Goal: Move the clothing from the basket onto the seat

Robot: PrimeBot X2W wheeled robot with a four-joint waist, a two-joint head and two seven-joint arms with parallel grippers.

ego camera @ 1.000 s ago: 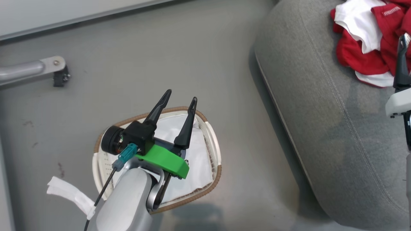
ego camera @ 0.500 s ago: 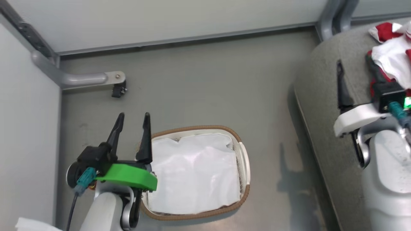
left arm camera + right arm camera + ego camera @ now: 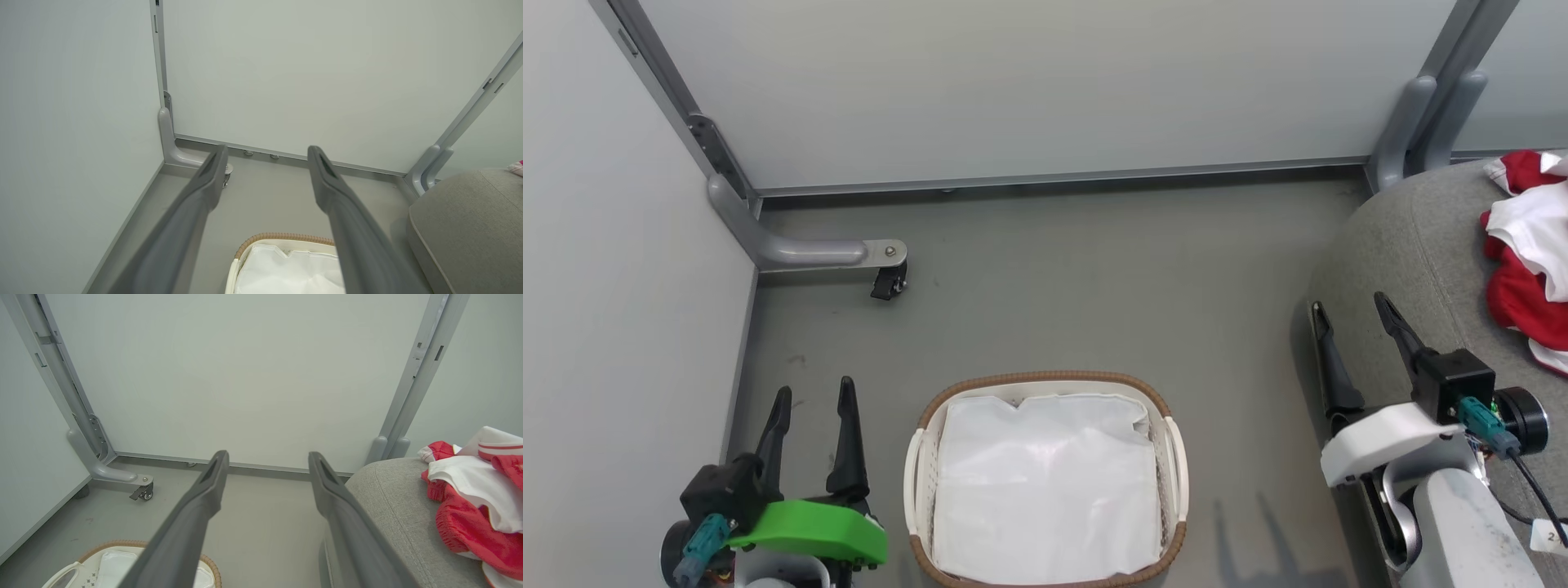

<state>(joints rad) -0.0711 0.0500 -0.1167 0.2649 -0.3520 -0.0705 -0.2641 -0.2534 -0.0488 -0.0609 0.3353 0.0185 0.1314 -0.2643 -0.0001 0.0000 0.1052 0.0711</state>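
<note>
Hands (image 3: 815, 387) (image 3: 1348, 301) — two, splayed; basket (image 3: 1045, 378) — one

The right tool (image 3: 267, 457) stood spread wide and empty at the edge of the grey seat. Red-and-white clothing (image 3: 461, 522) lay heaped on the seat (image 3: 388, 506). The basket (image 3: 118, 542) sat at lower left.

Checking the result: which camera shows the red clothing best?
Right wrist view: the clothing lies bunched on the seat, mostly in frame. The head view crops it at the right edge; the left wrist view catches a pink sliver.
</note>
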